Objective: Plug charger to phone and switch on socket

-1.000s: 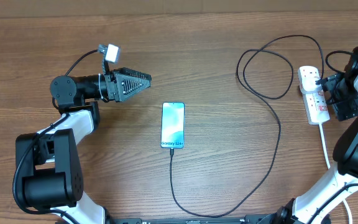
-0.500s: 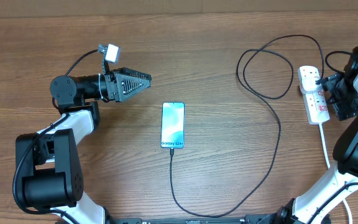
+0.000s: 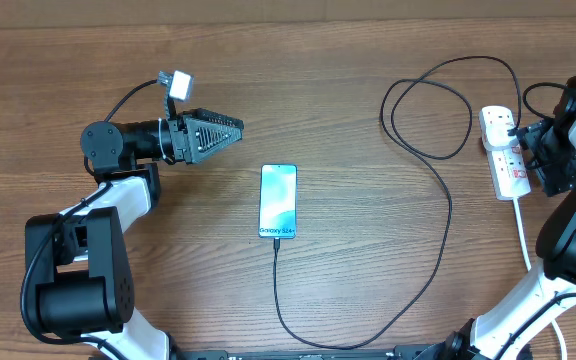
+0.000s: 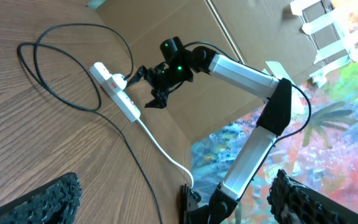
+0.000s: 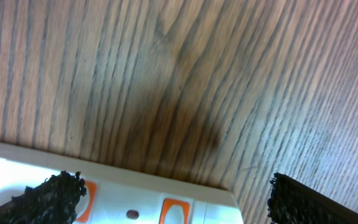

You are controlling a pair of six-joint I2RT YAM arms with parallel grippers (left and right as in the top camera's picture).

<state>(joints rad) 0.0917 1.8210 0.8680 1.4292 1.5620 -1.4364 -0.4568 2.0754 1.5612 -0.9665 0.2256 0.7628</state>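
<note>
The table point(image 3: 368, 60) under me is brown wood with a streaky grain, matt and smooth. My finger pads point(image 5: 48, 198), low in the right wrist view, are black and rough, knobbly like coarse rubber. The socket point(image 3: 504, 155) at the right edge of the overhead view is smooth white plastic with a faint sheen. The charger point(image 3: 451, 215) has a thin black matt sheath. The phone point(image 3: 278, 200) shows 1 glossy glass face. My right arm point(image 4: 241, 71) wears smooth white plastic shells. The cardboard point(image 4: 191, 25) at the top of that view is matt brown.
</note>
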